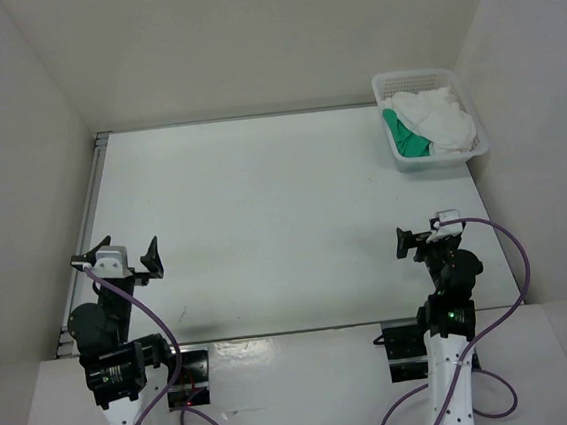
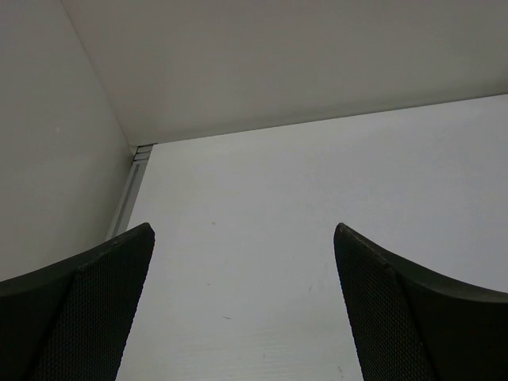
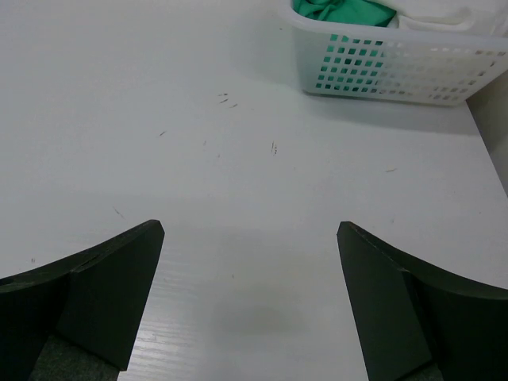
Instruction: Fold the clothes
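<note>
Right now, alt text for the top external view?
A white basket at the table's far right holds the white garment and a green cloth. Near the front edge, left pincer and right pincer hang open, empty.

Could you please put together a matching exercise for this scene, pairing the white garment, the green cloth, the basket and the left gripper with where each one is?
Things:
1. white garment
2. green cloth
3. basket
4. left gripper

Places:
A. at the far right corner of the table
B. open, over the near left part of the table
C. heaped in the middle and right of the basket
D. tucked against the basket's left wall

Pairs: 1-C, 2-D, 3-A, 4-B.
</note>
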Controlling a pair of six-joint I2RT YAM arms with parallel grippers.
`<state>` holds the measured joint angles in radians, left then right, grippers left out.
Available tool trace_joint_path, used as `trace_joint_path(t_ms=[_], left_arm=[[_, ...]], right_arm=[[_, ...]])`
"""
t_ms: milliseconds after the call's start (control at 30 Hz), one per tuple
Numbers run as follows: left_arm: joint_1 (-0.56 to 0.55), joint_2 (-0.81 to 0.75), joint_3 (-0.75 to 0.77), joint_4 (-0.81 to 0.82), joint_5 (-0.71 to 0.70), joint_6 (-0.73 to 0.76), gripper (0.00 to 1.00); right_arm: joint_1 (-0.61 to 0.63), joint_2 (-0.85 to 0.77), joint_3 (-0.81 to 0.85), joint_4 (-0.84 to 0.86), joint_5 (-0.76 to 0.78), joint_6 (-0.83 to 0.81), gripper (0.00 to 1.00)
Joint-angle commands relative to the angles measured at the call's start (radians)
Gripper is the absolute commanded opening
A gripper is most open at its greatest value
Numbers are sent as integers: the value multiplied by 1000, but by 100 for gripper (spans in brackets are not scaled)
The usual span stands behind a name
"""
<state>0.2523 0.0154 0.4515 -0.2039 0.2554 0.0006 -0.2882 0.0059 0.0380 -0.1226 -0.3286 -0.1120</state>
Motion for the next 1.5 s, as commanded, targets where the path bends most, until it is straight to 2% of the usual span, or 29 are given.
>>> trace_joint_path(t_ms=[0, 500, 633, 700, 733, 767, 833, 867, 900, 967, 1000, 1033, 1067, 1100, 1167, 1233, 1267, 1367, 1400, 1467], left_arm=[[5, -26, -2, 38, 19, 18, 100], [5, -17, -2, 29, 19, 18, 100], [5, 59, 30, 29, -2, 9, 100], [5, 137, 65, 29, -11, 18, 100], [5, 176, 96, 18, -21, 18, 100], [5, 222, 189, 5, -30, 28, 100], [5, 392, 322, -69, -60, 38, 100], [5, 459, 490, -154, -73, 47, 100], [5, 603, 582, -207, -94, 47, 100], [5, 745, 758, -370, -152, 47, 100], [5, 865, 835, -420, -172, 59, 100], [5, 912, 949, -461, -194, 59, 100], [5, 951, 984, -513, -209, 71, 100], [5, 995, 1000, -525, -209, 99, 100], [5, 1005, 962, -499, -222, 99, 100], [-4, 971, 884, -423, -222, 76, 100], [-13, 934, 789, -393, -211, 76, 100], [-37, 908, 664, -298, -191, 30, 100], [-47, 908, 636, -283, -191, 30, 100], [-74, 972, 601, -261, -191, 21, 100]], right_arm=[[-6, -84, -38, 60, 8, 9, 99], [-6, -84, -38, 60, 8, 9, 99], [-6, -84, 14, 69, -55, -44, 99], [-6, -84, 65, 107, -44, 3, 99], [3, -84, 109, 142, 35, 44, 99], [3, -84, 126, 188, 68, 69, 99], [3, -66, 184, 326, 144, 69, 99], [3, -52, 204, 368, 158, 69, 99], [3, -29, 232, 398, 181, 90, 99], [3, 104, 376, 341, 230, 136, 99], [3, 167, 440, 296, 230, 149, 99], [12, 237, 580, 196, 302, 185, 99], [12, 384, 650, 148, 327, 217, 99], [12, 451, 786, 88, 336, 248, 99], [12, 614, 900, -59, 307, 258, 99], [-12, 689, 989, -150, 113, 30, 99], [-12, 742, 1007, -161, 38, -33, 99], [-22, 811, 1043, -152, 66, -34, 99], [-22, 882, 1083, -167, 66, -34, 99], [-2, 969, 1125, -213, 117, -34, 99]])
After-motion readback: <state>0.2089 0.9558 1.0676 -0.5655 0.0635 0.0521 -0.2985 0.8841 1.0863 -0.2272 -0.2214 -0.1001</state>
